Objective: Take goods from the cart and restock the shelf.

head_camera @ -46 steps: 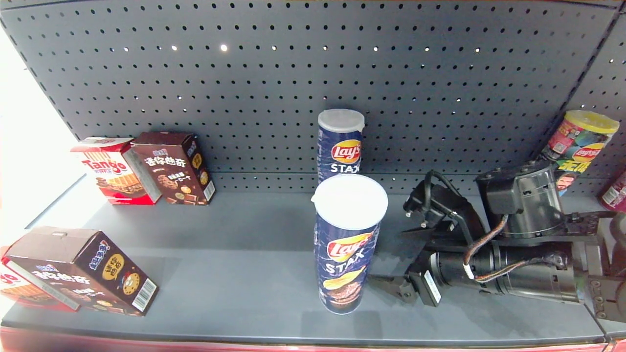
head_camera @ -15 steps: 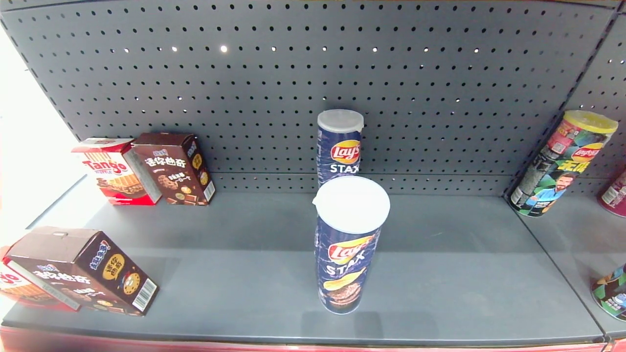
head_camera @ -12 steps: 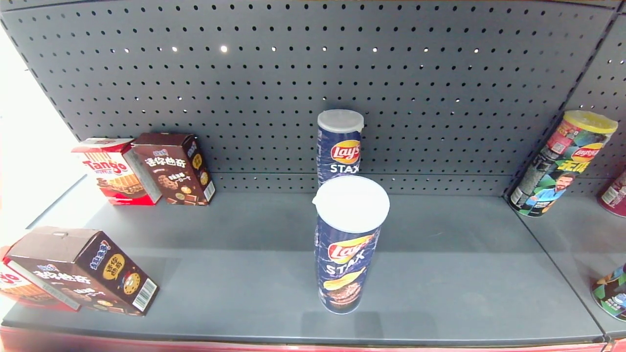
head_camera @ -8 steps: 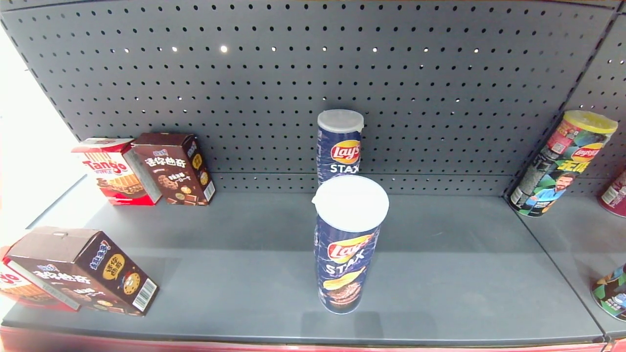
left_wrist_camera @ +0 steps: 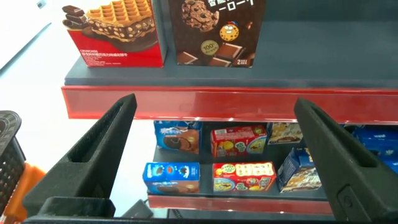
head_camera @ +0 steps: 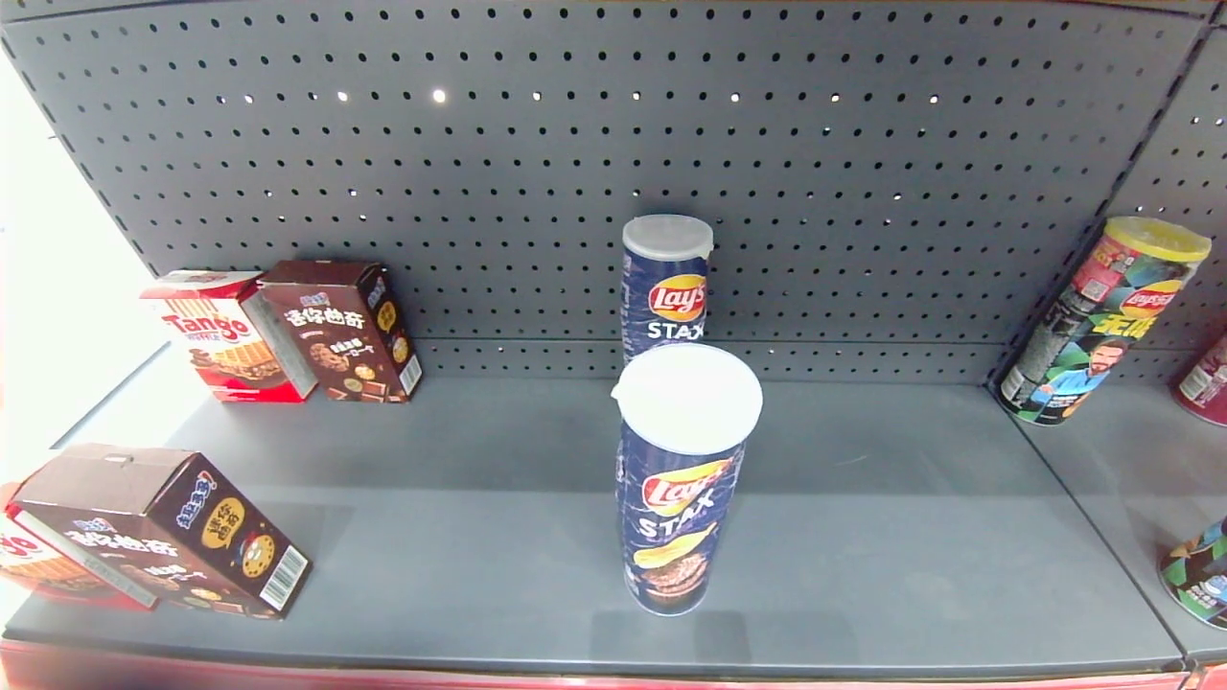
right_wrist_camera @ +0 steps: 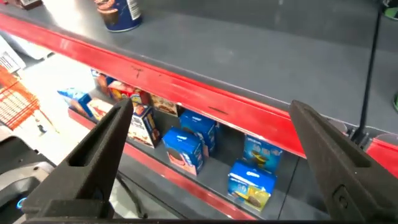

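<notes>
Two tall dark-blue chip cans stand mid-shelf: the front can near the shelf's front edge, the back can against the pegboard right behind it. The front can's base also appears in the right wrist view, beyond the red shelf edge. My left gripper hangs open in front of and below the shelf's red edge, holding nothing. My right gripper is open and empty too, out in front of the shelf. An orange wire cart stands off to the side, low down.
Wafer and cookie boxes stand at the back left, with two more boxes at the front left. A colourful can leans at the right, with others past the divider. A lower shelf holds several small boxes.
About three seconds ago my right arm lay on the shelf beside the front can; it has since pulled off the shelf. Over the last second nothing has moved.
</notes>
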Tool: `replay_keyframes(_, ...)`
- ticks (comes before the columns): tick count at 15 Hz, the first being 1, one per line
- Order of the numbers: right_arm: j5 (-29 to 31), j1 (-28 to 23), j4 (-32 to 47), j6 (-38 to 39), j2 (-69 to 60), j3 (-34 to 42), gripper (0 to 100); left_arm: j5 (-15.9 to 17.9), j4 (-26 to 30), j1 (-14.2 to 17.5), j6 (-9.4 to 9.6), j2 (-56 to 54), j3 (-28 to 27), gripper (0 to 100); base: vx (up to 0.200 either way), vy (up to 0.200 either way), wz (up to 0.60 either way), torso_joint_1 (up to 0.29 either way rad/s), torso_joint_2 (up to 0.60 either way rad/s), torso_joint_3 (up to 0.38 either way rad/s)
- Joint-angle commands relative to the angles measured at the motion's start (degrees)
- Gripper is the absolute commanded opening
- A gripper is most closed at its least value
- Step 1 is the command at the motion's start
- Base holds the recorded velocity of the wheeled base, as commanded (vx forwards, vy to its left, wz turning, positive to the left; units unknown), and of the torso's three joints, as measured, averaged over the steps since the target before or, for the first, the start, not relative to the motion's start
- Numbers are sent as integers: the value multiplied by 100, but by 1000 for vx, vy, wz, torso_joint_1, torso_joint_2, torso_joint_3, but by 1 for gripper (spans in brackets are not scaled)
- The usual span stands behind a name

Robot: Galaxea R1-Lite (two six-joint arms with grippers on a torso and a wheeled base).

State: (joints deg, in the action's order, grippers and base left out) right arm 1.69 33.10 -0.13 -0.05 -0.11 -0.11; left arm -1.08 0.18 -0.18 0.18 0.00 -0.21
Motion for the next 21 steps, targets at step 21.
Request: replay_keyframes(21, 15, -3301, -4, 5, 37, 2, 100, 21, -1, 1, -27, 9, 3, 100, 0, 0, 0, 0, 0, 0)
